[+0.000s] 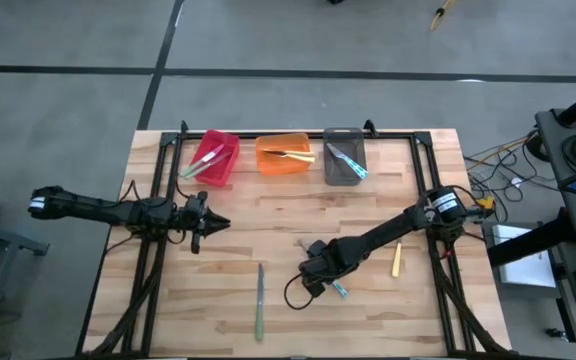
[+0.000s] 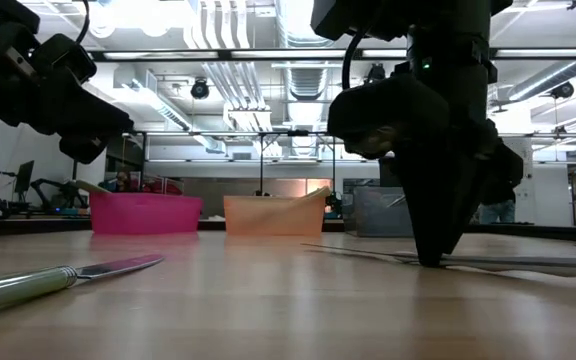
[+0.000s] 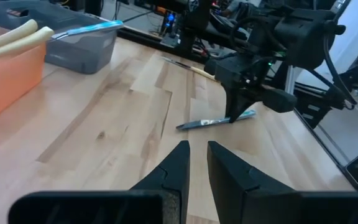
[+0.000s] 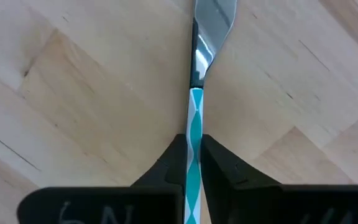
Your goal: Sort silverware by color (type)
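dark right gripper is pointing straight down at the wooden table centre-right, clamping the blue-handled knife lying there; left gripper is hovering left, fingers nearly together.

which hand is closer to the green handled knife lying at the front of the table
The right hand, shut on the blue-handled knife, is nearer to the green-handled knife, though the margin is small. The left hand hovers farther back toward the bins.
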Controlling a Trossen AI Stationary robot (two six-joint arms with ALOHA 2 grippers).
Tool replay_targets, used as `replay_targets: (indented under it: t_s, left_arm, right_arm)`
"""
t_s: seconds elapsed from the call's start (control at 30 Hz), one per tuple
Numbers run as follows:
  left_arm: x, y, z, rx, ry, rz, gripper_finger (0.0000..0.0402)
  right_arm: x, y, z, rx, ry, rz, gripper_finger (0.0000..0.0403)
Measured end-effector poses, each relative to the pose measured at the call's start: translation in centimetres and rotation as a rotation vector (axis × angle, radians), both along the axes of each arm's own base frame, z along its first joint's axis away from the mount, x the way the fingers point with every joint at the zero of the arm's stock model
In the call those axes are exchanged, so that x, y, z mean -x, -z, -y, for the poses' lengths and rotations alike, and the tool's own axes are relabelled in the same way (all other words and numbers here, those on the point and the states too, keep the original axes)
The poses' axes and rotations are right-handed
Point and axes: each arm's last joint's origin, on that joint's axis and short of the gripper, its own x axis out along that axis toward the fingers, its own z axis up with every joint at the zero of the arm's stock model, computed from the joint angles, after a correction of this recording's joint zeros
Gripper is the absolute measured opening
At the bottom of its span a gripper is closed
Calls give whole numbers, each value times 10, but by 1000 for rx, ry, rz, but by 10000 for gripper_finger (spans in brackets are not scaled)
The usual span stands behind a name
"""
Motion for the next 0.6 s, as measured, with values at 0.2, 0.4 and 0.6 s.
replay_targets:
  t_s: [0.2,0.4,0.6]
  left_arm:
    - [0,0,0,13,-2,0,38]
    - [0,0,0,14,-2,1,38]
    - [0,0,0,13,-2,0,38]
  right_arm:
    - [0,-35,3,37,-6,103,15]
    - [-9,-86,4,93,-39,275,14]
    - [-28,-131,15,139,-90,410,13]
